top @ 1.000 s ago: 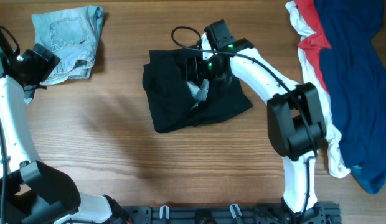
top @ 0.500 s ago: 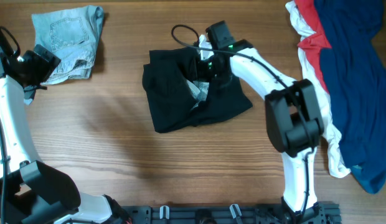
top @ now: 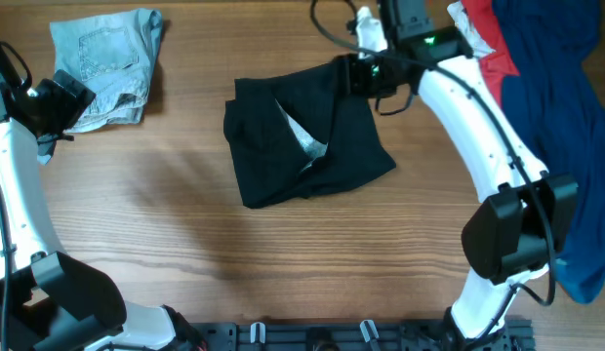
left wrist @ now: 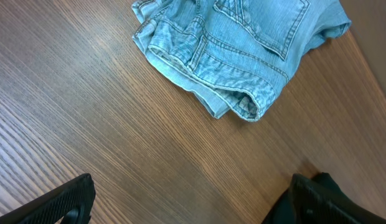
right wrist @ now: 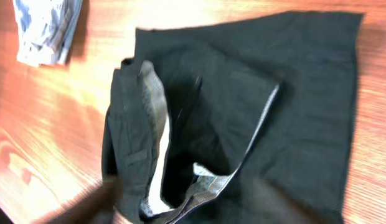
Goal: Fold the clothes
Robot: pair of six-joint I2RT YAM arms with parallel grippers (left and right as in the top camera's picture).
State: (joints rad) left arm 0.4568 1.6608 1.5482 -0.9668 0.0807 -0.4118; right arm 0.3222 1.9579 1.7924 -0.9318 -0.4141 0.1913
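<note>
A black garment (top: 353,146) lies crumpled in the middle of the table, with its pale lining showing along a fold; the right wrist view shows it from above (right wrist: 299,93). My right gripper (top: 353,76) hovers over its far right corner. Its fingers are blurred but spread apart and hold nothing (right wrist: 180,208). Folded light-blue denim shorts (top: 107,60) lie at the far left and also show in the left wrist view (left wrist: 243,50). My left gripper (top: 51,102) is open and empty over bare wood beside the shorts (left wrist: 193,208).
A pile of red, white and navy clothes (top: 556,117) covers the right side of the table and hangs toward the front. The denim shorts also show at the top left of the right wrist view (right wrist: 47,28).
My right gripper has lifted off the middle of the black garment and moved up and right to its far right corner. The garment's top layer has shifted. The left arm has not moved.
</note>
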